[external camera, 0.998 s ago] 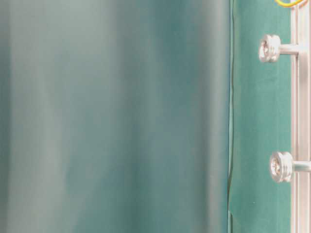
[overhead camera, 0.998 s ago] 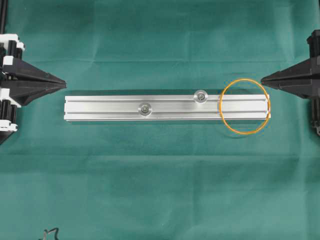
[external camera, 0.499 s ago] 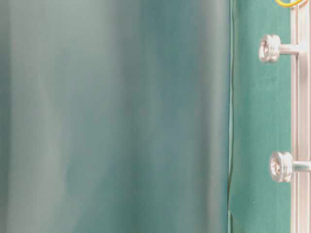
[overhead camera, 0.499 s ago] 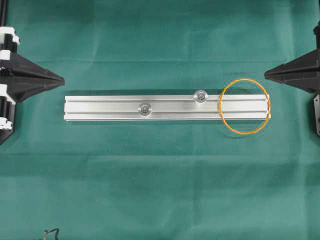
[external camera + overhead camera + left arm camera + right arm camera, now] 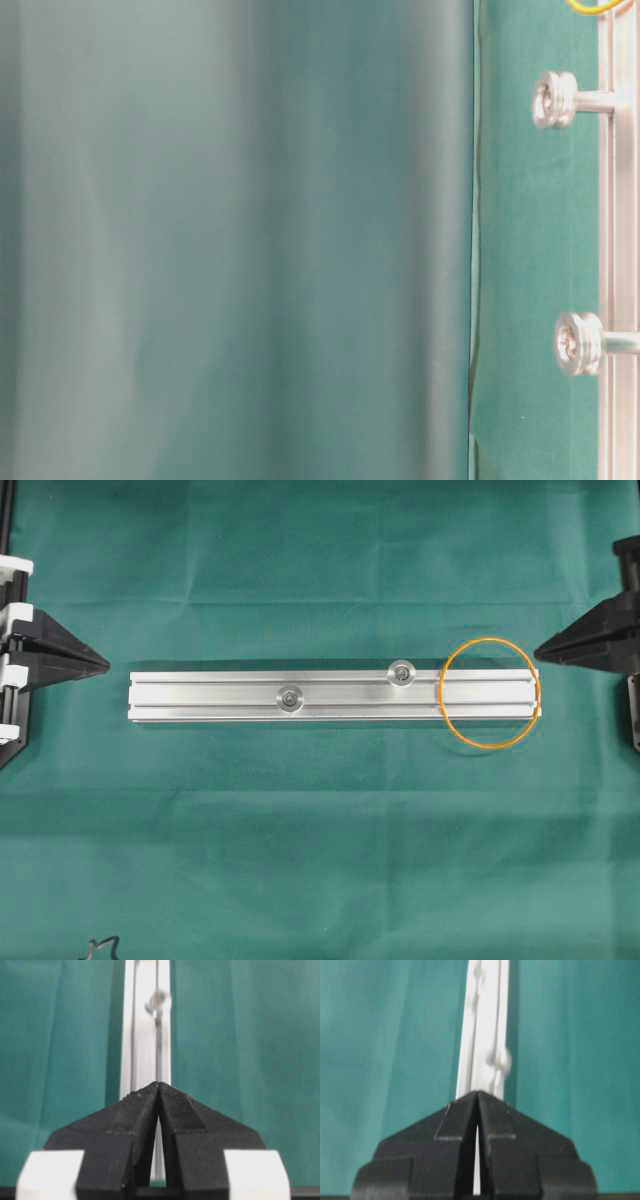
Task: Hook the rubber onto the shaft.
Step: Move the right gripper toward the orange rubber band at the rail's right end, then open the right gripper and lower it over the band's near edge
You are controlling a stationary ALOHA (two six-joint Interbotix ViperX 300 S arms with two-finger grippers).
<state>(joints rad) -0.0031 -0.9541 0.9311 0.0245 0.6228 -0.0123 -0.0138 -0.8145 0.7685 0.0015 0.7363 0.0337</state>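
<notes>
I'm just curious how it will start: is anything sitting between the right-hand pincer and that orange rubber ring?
Nothing visible is. The right pincer, shut, points at the thin orange rubber band, which lies loose over the end of the long aluminium rail; only bare green cloth separates them.

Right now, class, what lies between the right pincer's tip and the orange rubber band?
Only bare green cloth. In the overhead view, the shut right pincer points at the rubber band draped over the aluminium rail's end, a short gap apart.

Both closed jaws, left [image 5: 105,664] and right [image 5: 540,652], have drawn back outward from the rail [image 5: 330,696].
</notes>
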